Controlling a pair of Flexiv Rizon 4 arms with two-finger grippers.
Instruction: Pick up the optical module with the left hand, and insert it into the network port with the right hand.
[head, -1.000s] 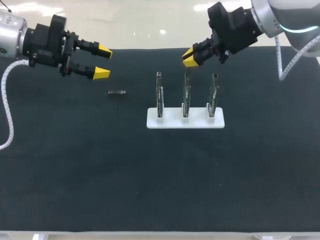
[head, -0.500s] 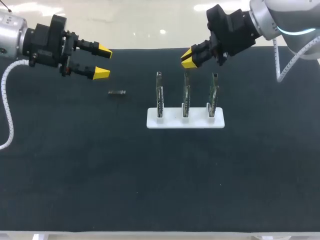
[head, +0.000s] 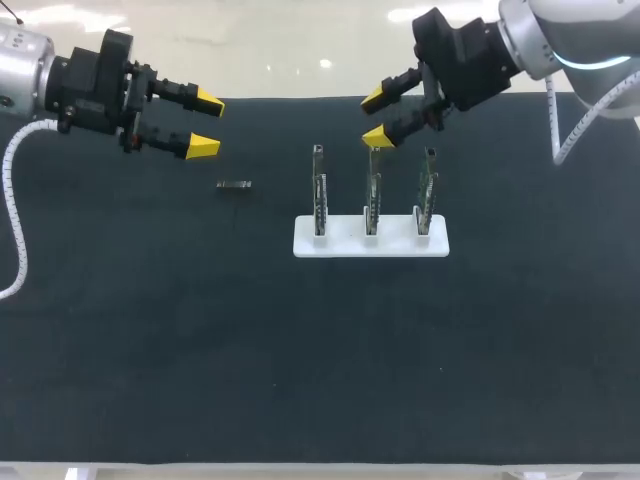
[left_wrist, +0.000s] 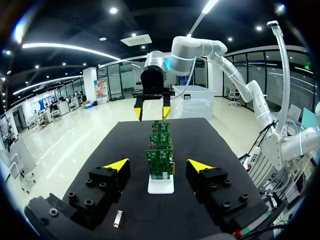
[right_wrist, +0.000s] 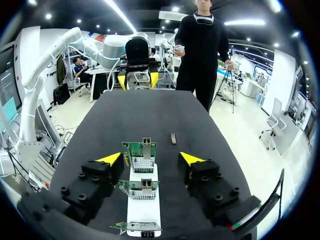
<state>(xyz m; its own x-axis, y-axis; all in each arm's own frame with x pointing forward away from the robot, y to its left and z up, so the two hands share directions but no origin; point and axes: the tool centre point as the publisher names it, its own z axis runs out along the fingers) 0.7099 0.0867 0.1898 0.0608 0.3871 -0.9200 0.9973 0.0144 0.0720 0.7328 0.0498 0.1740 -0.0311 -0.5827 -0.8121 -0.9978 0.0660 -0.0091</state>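
One small optical module (head: 233, 185) lies flat on the black table (head: 150, 350), left of the white stand (head: 370, 245) that carries three upright boards (head: 319, 195). The left gripper (head: 205, 122) hangs just to its far left, fingers apart and empty. I judge the module may slide or tip if the fingers close off-centre. The right gripper (head: 377, 117), also spread and empty, hovers near the top of the middle board (head: 372, 190), so a careless descent could knock it.

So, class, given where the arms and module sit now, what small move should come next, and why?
Probably bring the left gripper down over the optical module: its fingers are open and empty, and the module lies untouched on the table.
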